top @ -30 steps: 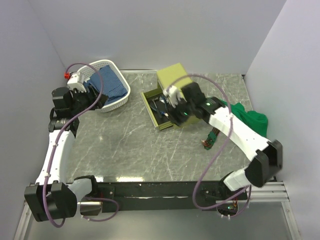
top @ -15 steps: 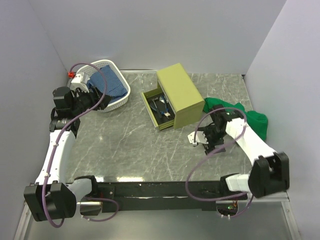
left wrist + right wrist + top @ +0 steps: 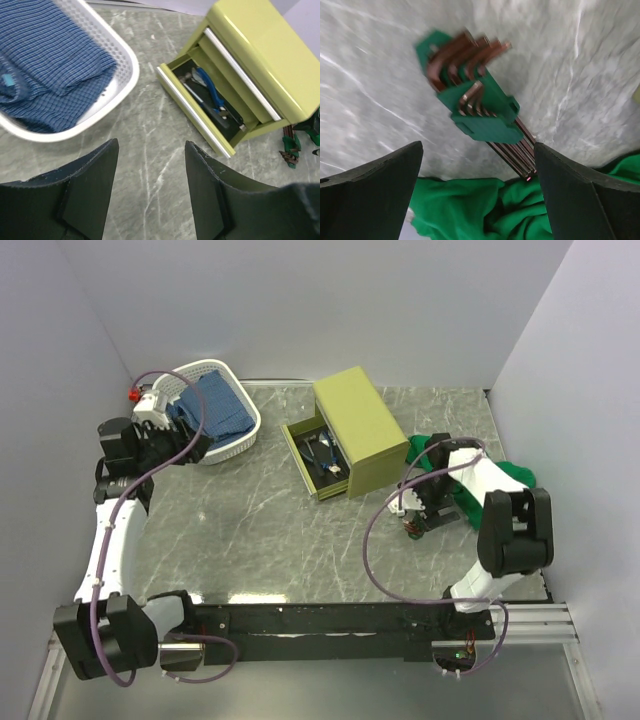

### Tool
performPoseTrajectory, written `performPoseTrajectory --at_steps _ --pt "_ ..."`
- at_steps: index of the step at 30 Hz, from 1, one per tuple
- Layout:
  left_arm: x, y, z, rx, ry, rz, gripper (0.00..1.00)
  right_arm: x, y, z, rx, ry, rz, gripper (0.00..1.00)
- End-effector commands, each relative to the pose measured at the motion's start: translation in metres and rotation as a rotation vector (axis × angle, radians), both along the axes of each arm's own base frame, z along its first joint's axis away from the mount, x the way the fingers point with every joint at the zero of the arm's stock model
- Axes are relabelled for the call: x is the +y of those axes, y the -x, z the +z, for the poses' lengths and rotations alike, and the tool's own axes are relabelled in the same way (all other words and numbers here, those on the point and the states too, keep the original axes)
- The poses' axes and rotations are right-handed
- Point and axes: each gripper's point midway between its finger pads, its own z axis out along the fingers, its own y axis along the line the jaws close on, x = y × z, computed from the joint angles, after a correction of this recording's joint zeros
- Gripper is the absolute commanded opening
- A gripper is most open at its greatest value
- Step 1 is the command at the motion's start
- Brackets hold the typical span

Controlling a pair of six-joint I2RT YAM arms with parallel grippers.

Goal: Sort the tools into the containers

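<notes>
The grey marble counter (image 3: 250, 530) sits between plain white walls. My right gripper (image 3: 477, 146) is spread wide and empty, hovering right above the hex key set (image 3: 475, 107), which lies on the counter with its long ends at the green cloth (image 3: 470, 210). A second ago that gripper hung over the open drawer (image 3: 192, 112) of the green chest (image 3: 360, 425); now the arm is folded back, wrist pointing down. My left gripper (image 3: 150, 146), fingers also parted, holds nothing near the white basket (image 3: 127, 75).
</notes>
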Motion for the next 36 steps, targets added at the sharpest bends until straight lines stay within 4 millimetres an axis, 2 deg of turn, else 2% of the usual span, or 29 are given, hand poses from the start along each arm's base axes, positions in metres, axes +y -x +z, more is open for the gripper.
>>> performPoseTrajectory --at_steps 1,5,8,10,15,21,26,30,31,36 --pt "0.013 -0.002 0.004 -0.013 -0.03 0.015 0.61 -0.01 -0.029 -0.009 -0.033 0.045 0.208 1.0" --pt "0.021 -0.006 -0.004 0.014 -0.033 0.035 0.61 -0.004 -0.041 -0.021 -0.041 0.019 0.233 1.0" --pt "0.028 -0.009 -0.009 0.036 -0.031 0.052 0.61 -0.001 -0.042 -0.031 -0.027 0.005 0.268 1.0" --pt "0.033 -0.012 -0.012 0.044 -0.042 0.063 0.61 0.001 -0.039 -0.035 -0.016 -0.002 0.304 1.0" --pt "0.045 -0.019 -0.012 0.05 -0.027 0.095 0.61 -0.001 -0.014 -0.055 0.052 0.006 0.378 0.99" --pt "0.052 -0.025 -0.013 0.053 -0.031 0.111 0.6 0.009 -0.008 -0.053 0.05 -0.039 0.447 0.93" --pt "0.051 -0.026 -0.012 0.052 -0.021 0.11 0.61 0.02 0.002 -0.048 0.041 -0.107 0.479 0.92" --pt "0.051 -0.026 -0.011 0.049 -0.021 0.108 0.61 0.034 0.006 -0.035 -0.019 -0.169 0.559 0.93" --pt "0.051 -0.026 -0.012 0.052 -0.02 0.108 0.61 0.034 0.014 -0.037 -0.012 -0.175 0.574 0.94" --pt "0.05 -0.025 -0.013 0.052 -0.01 0.112 0.61 0.029 0.021 -0.048 0.001 -0.123 0.602 0.93"
